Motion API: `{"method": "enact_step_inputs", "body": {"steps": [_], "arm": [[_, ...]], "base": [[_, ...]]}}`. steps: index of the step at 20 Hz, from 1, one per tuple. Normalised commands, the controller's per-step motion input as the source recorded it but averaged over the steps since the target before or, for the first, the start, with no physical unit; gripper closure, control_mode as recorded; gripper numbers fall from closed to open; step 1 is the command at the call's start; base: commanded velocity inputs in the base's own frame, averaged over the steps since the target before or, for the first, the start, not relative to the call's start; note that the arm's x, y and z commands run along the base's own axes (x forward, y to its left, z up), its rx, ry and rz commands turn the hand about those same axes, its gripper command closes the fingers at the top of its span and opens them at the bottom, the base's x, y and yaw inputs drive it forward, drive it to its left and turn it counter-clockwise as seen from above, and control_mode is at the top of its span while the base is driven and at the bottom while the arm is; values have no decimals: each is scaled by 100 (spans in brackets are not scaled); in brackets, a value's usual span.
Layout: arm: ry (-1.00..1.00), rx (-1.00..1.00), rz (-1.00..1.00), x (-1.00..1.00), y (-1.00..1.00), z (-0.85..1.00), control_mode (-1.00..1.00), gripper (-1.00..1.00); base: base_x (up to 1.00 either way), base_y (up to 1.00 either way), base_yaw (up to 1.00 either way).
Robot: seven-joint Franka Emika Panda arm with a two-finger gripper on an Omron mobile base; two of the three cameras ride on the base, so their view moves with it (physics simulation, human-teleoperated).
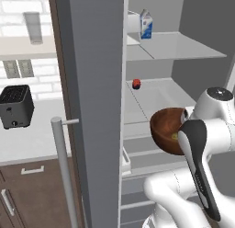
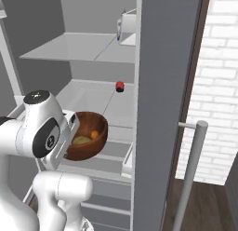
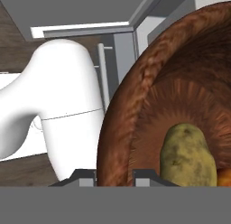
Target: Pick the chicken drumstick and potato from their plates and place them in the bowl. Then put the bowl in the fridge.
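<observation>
The dark reddish-brown wooden bowl [image 1: 164, 127] [image 2: 93, 132] [image 3: 180, 92] hangs in the air in front of the open fridge, level with its middle shelf [image 1: 156, 100]. My gripper [image 3: 115, 177] is shut on the bowl's rim, one finger inside and one outside. Inside the bowl lie the olive-brown potato [image 2: 82, 140] [image 3: 187, 157] and, beside it, the orange drumstick [image 2: 95, 134] [image 3: 224, 177]. The fridge door [image 1: 96, 107] [image 2: 167, 85] stands wide open with its silver bar handle [image 1: 64, 172] [image 2: 190, 174]. The plates are out of view.
A milk carton [image 1: 146, 24] [image 2: 122, 27] stands on the upper fridge shelf [image 2: 79, 48]. A small red item [image 1: 136, 83] [image 2: 120, 86] sits at the back of the middle shelf. A black toaster [image 1: 16, 106] rests on the counter left of the door.
</observation>
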Motion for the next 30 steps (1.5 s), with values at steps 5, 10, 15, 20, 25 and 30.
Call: {"method": "enact_step_inputs", "body": {"steps": [5, 10, 15, 20, 25, 30], "arm": [[0, 0, 0, 6, 0, 0, -100, 100], [-8, 1, 7, 57, 0, -2, -100, 100], [-13, 0, 1, 82, 0, -19, -100, 100], [0, 0, -3, 100, 0, -9, -100, 100], [0, 3, -6, 99, 0, 0, -100, 100], [6, 4, -2, 98, 0, -4, -100, 100]], "base": [[0, 0, 0], [0, 0, 0], [0, 0, 0], [0, 0, 0], [0, 0, 0], [0, 0, 0]]}}
